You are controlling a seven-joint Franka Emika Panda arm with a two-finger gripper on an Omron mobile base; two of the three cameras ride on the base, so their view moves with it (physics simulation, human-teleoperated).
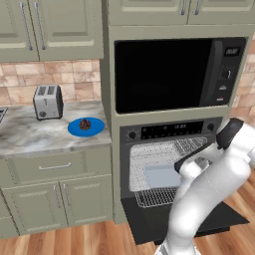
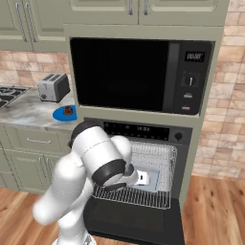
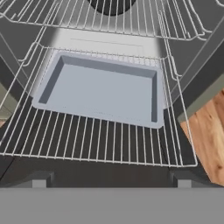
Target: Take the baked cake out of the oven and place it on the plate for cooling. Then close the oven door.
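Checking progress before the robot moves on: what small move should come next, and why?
Probably draw the gripper back from the rack and reach for the oven door. The cake already sits on the blue plate, the tray is empty, and the door hangs open.

arm (image 2: 91, 162) hides oven door (image 2: 143, 222) left part at 9 o'clock; oven (image 1: 172, 130) display digits too small; toaster (image 2: 53, 87) slots blurred.

Looking straight down on a wire oven rack (image 3: 100, 140), pulled out, with a shallow grey baking tray (image 3: 103, 89) sitting on it, nothing inside the tray. The claw (image 3: 111, 178) hangs over the rack's front edge, fingertips (image 3: 39, 178) spread wide. Wooden floor (image 3: 208, 135) at right.
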